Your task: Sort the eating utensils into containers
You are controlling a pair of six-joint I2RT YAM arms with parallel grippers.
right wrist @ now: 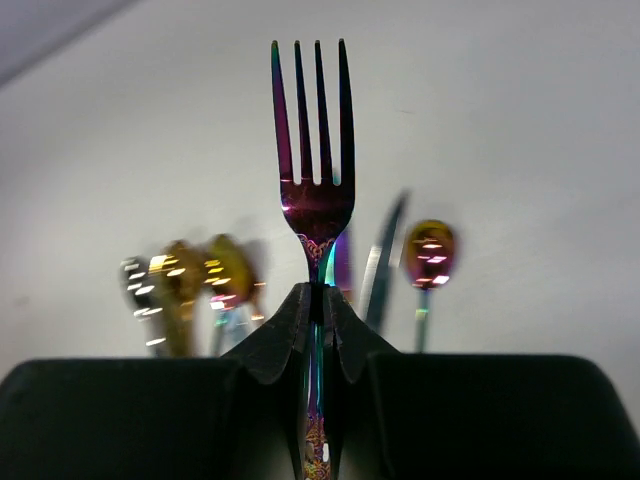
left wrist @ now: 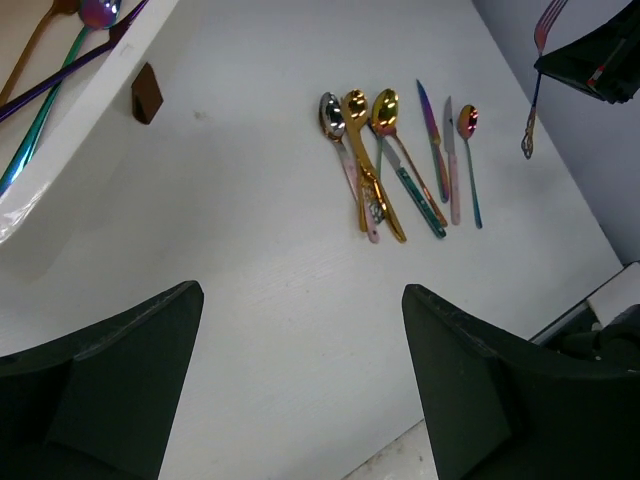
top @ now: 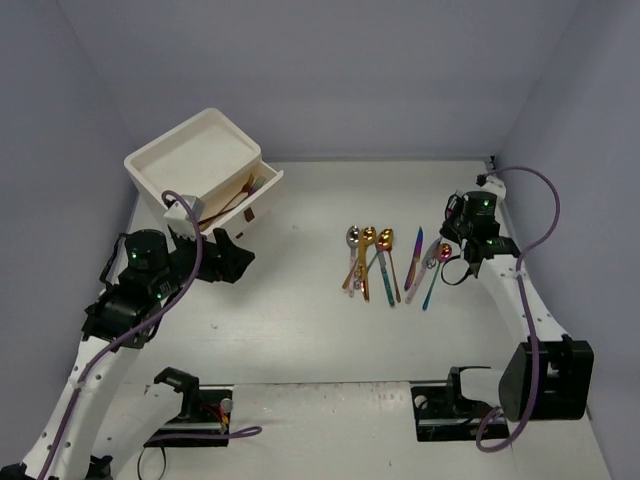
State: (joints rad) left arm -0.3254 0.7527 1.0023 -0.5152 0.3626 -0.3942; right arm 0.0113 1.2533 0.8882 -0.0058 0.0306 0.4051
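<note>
On the right side, item one: my right gripper point(right wrist: 315, 300), clamped on the neck of a purple iridescent fork point(right wrist: 312, 190), tines up in the wrist view, carried off the white table point(top: 300, 330). Mid-table, one row of loose utensils point(top: 385, 262), side by side: silver spoon point(left wrist: 332, 115), gold spoon point(left wrist: 357, 105), second gold spoon point(left wrist: 385, 108), purple knife point(left wrist: 430, 120), pink knife point(left wrist: 451, 160), copper spoon point(left wrist: 468, 120) on a teal handle. Far left: white plastic cabinet point(top: 195, 160), one drawer point(top: 262, 195) pulled open, dark brown handle point(left wrist: 146, 93), holding stowed utensils point(left wrist: 60, 72) in purple and teal. Last: my left gripper point(left wrist: 300, 380), jaws spread wide, holding nothing, near that drawer.
</note>
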